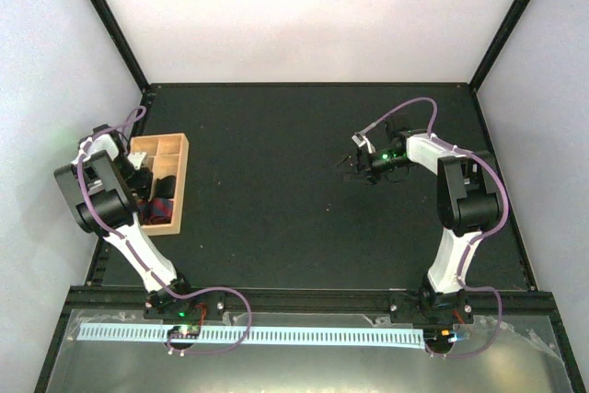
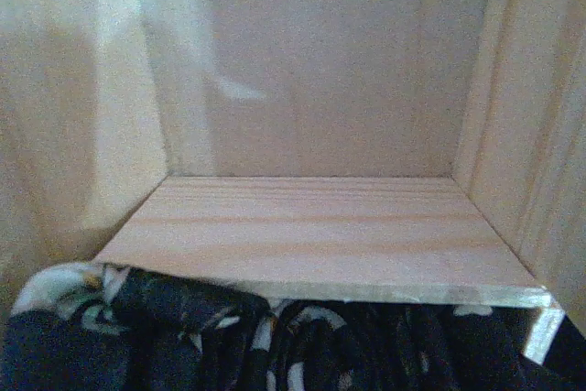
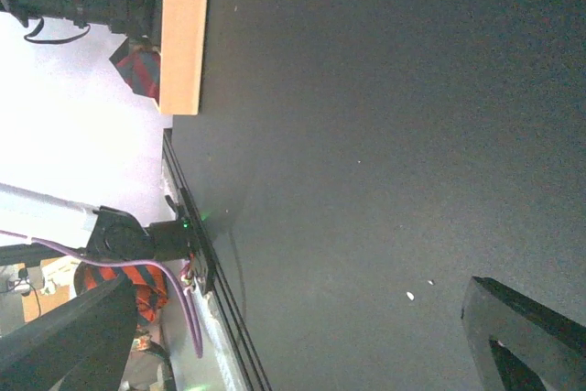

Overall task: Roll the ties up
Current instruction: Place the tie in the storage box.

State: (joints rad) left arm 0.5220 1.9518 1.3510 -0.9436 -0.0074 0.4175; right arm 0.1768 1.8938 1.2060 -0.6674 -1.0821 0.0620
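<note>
The dark tie (image 2: 275,336) with pale speckles lies bunched in a compartment of the wooden tray (image 2: 320,226), filling the bottom of the left wrist view. My left gripper (image 1: 141,170) hangs over the tray's (image 1: 181,183) left side. Its fingers show in no view, so I cannot tell whether it holds the tie. A dark roll (image 1: 165,184) sits in the tray's middle. My right gripper (image 1: 353,167) hovers over the black mat, right of centre. It is open and empty (image 3: 293,345), with its fingers (image 3: 522,336) wide apart.
A red striped roll (image 1: 161,210) lies in the tray's near compartment and also shows in the right wrist view (image 3: 142,70). The tray's side wall (image 3: 183,34) is far from my right gripper. Black frame posts and white walls bound the mat (image 1: 294,209).
</note>
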